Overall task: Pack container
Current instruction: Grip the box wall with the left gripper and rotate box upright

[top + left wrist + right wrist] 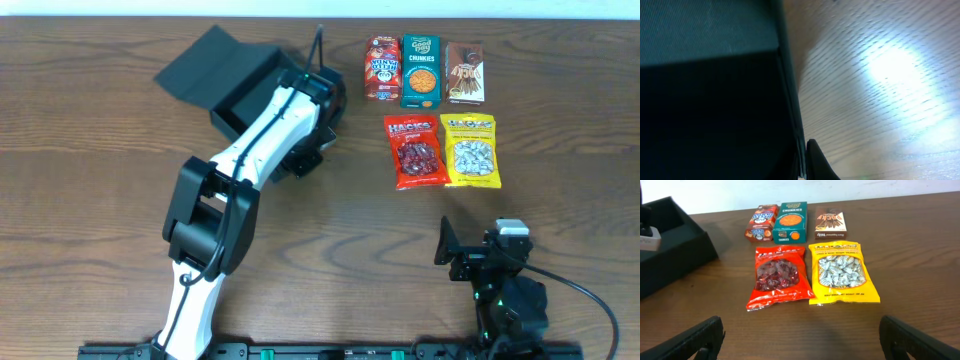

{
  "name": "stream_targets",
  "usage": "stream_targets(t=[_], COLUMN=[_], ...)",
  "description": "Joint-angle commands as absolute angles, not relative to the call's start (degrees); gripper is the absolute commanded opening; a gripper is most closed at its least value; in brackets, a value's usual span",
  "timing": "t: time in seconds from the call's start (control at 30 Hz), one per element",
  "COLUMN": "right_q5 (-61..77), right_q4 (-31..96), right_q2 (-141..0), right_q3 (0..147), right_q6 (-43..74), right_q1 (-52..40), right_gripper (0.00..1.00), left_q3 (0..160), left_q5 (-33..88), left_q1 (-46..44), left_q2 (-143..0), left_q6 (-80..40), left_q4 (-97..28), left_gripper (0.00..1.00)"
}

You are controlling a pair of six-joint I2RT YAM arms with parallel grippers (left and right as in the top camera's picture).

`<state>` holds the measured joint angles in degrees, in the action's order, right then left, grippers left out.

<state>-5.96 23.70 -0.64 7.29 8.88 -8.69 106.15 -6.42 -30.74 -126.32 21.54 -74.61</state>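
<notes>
You can read "CHUNKIES" in white capitals across the upper part of the teal box [790,222]. It is clear in the right wrist view and legible again from overhead. From overhead, the top banner of the red bag [417,151] looks like "HACKS", but treat that reading as uncertain. The yellow bag [470,150], the red box [382,69] and the brown box [465,74] all carry printing, but it is too small or blurred for you to read.
</notes>
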Motion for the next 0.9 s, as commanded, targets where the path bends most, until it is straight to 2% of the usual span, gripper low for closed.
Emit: stream_targets(t=[0.0,0.47,0.63,0.87], right_q5=[-5.76,-5.76,-5.76,-5.76], right_q4=[23.64,23.64,23.62,23.64], right_q2=[-0.34,-0.34,-0.34,-0.34], right_q3=[6.92,6.92,6.92,6.92], right_q6=[8.27,8.27,8.27,8.27], right_q1=[-8.23,-8.23,-8.23,-8.23], right_gripper=[0.99,0.99,0.99,0.99], left_q3=[104.42,104.40,104.12,99.31], left_q5=[-3.60,-1.41,1.54,-1.61], left_q1=[-31.90,-31.90,-31.97,-33.12], left_q2=[-129.49,-117.32,-116.33,-116.33], left_q6=[24.05,27.27,27.22,26.76], left_q4=[-74.15,-75.53,-77.80,-76.03], left_gripper=[0.06,0.06,0.06,0.06])
